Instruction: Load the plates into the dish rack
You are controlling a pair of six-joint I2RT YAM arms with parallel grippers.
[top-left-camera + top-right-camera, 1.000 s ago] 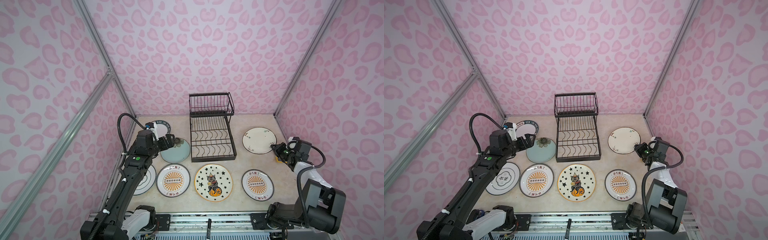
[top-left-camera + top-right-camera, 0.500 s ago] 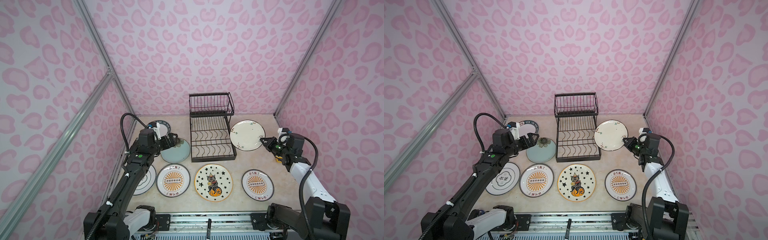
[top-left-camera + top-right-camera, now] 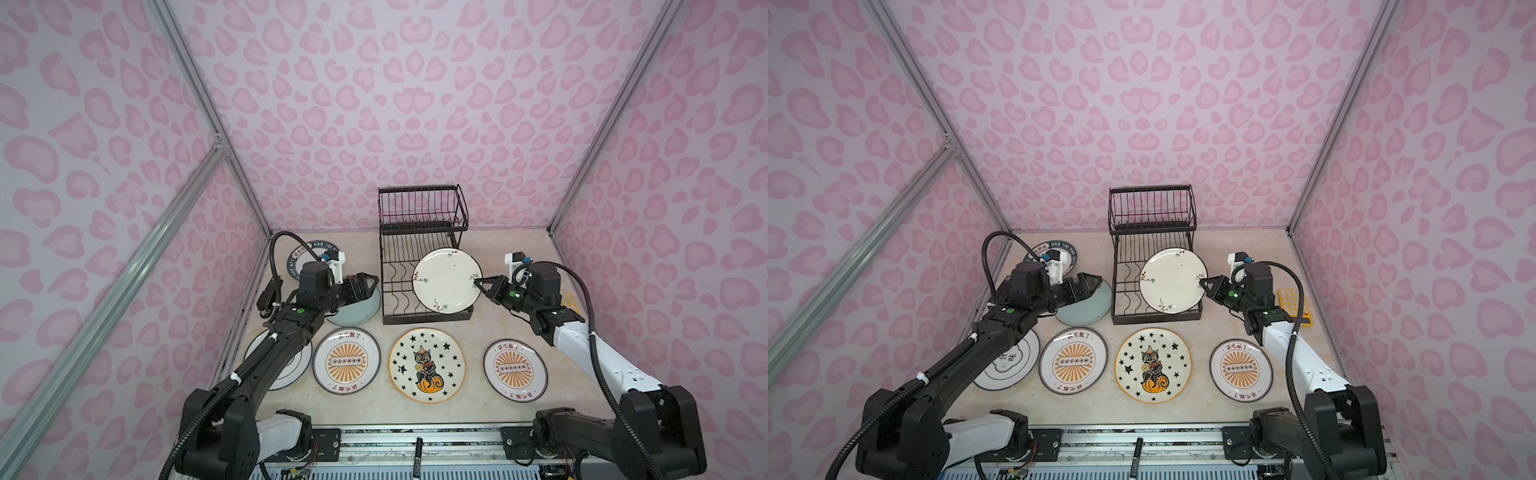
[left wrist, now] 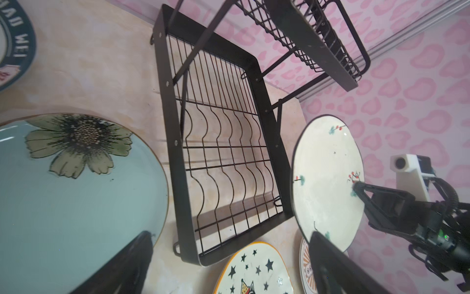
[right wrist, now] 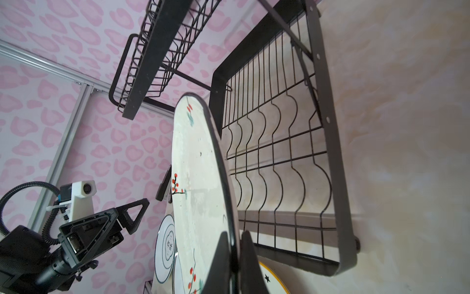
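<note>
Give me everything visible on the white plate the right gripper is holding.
The white plate is round, cream, ceramic-looking, with a thin dark rim and small red-berry and teal sprigs near the edge. It is held in the air, tilted up, by the right side of the lower tray of the dish rack. The right gripper is shut on its right rim. Whether it touches the rack cannot be told.

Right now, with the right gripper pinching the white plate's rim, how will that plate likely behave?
Probably stiff: the white plate shows no sag tilted on edge, held only at the rim by the right gripper. The glazed rim looks smooth, so it may pivot or slip between the fingers. It looks ceramic, so knocking the rack could chip it.
</note>
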